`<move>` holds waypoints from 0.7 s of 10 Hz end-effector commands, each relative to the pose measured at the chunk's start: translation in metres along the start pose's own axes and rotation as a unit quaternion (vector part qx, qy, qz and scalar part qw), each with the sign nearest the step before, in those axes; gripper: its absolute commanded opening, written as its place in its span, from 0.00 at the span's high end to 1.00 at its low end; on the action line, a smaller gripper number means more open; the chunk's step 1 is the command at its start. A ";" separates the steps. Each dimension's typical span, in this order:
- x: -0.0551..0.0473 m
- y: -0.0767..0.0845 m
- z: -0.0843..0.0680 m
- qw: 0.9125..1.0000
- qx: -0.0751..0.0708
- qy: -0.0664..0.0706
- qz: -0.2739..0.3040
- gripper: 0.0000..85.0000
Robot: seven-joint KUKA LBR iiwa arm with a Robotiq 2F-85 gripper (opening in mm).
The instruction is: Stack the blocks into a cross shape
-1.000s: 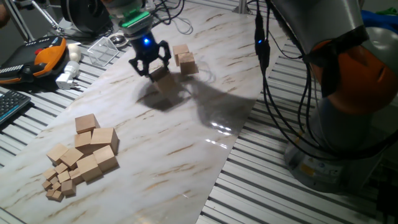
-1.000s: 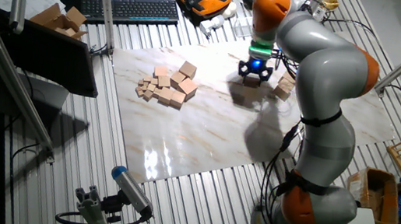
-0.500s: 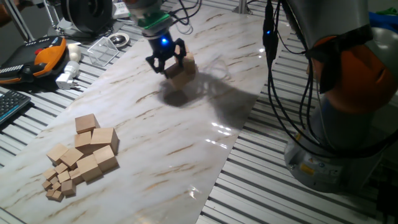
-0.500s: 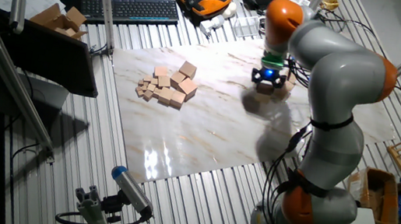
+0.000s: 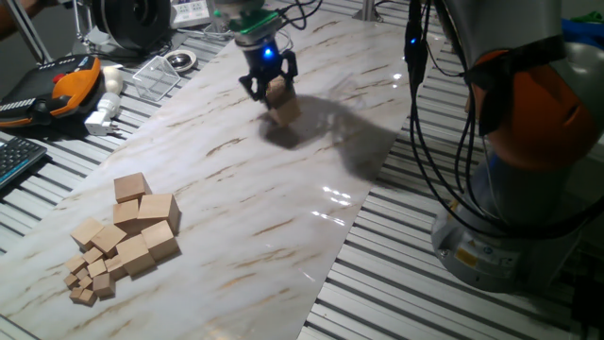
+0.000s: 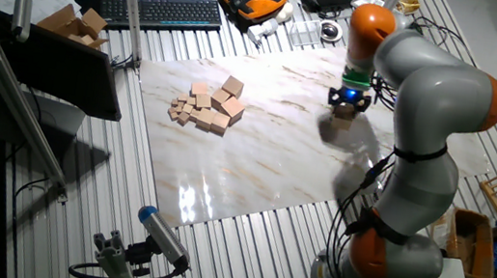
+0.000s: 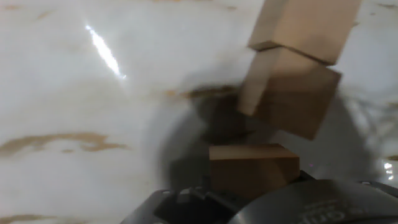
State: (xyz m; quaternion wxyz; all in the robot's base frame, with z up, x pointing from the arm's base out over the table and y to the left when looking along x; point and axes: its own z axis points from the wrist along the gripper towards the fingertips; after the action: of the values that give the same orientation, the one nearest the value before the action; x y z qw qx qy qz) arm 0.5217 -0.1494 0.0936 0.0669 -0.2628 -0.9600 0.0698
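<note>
My gripper (image 5: pixel 267 83) is shut on a tan wooden block (image 5: pixel 275 91) and holds it just above the marble board, at the far side. In the hand view this held block (image 7: pixel 252 167) sits low between the fingers. Right beside it stand two more blocks, side by side on the board, both turned at an angle. One of them shows under the gripper in one fixed view (image 5: pixel 287 111). In the other fixed view the gripper (image 6: pixel 348 100) hovers over that block (image 6: pixel 342 114). A pile of blocks (image 5: pixel 132 231) (image 6: pixel 209 106) lies at the near left.
An orange teach pendant (image 5: pixel 68 80), a keyboard (image 5: pixel 14 161), a white adapter (image 5: pixel 102 115) and a clear plastic box (image 5: pixel 162 74) lie off the board's left edge. Black cables (image 5: pixel 412 66) hang at the right in front of the robot's base (image 5: pixel 528 142).
My gripper has carried the held block to the right and farther back, from beside the two blocks to right at them.
</note>
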 end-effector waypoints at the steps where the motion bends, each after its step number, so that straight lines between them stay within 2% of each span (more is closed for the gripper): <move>1: -0.005 -0.010 0.002 1.000 -0.005 -0.003 0.007 1.00; 4: -0.005 -0.011 0.006 0.999 -0.025 -0.010 0.041 1.00; 7: -0.009 -0.013 0.015 0.999 -0.023 -0.023 0.043 1.00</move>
State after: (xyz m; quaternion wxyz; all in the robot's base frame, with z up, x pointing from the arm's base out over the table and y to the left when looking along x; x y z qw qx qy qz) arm 0.5204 -0.1668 0.0795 0.0351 -0.3031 -0.9507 0.0557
